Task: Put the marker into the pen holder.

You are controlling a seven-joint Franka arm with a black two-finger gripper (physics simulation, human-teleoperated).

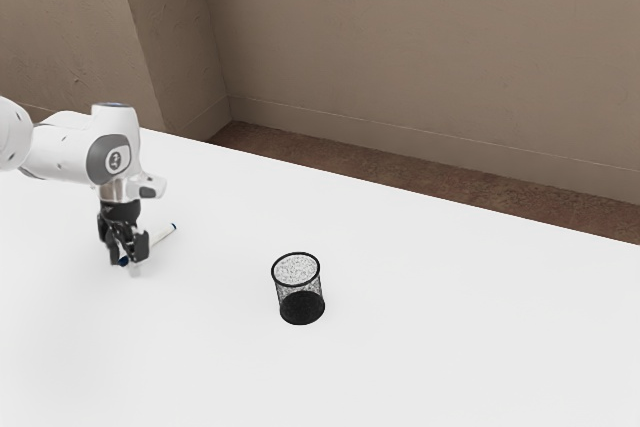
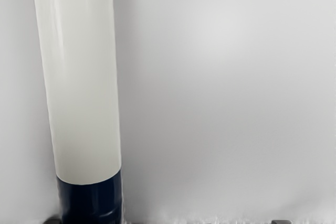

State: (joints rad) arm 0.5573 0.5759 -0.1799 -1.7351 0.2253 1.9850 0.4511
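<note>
Marker (image 1: 160, 238) first: I see it lying on the white desk (image 1: 450, 337), toward the exterior view's left, outside the pen holder and well apart from it. Nearest to the exterior camera, right of the marker, the pen holder (image 1: 300, 292) stands upright on the desk, a round black mesh cup with a dark rim and a dark base, its open top facing up.

A little farther off and to the left, my claw (image 1: 128, 255) points down, low over the marker's nearer end. Its fingers stand wide apart, with that end between them, and I am not gripping it. In the wrist view the marker's dark blue end runs down close beside one fingertip, while the other fingertip is well away across bare desk. I cannot tell whether the nearer fingertip touches it.

From under the claw the marker slants away, far and to the right, its white barrel ending in a second blue tip. Above the claw I have the white arm (image 1: 70, 152), coming in from the exterior view's left. Beyond the desk's far edge lies a reddish-brown floor (image 1: 290, 152), and farthest of all rises a plain brown wall (image 1: 420, 47), with a corner toward the left.
</note>
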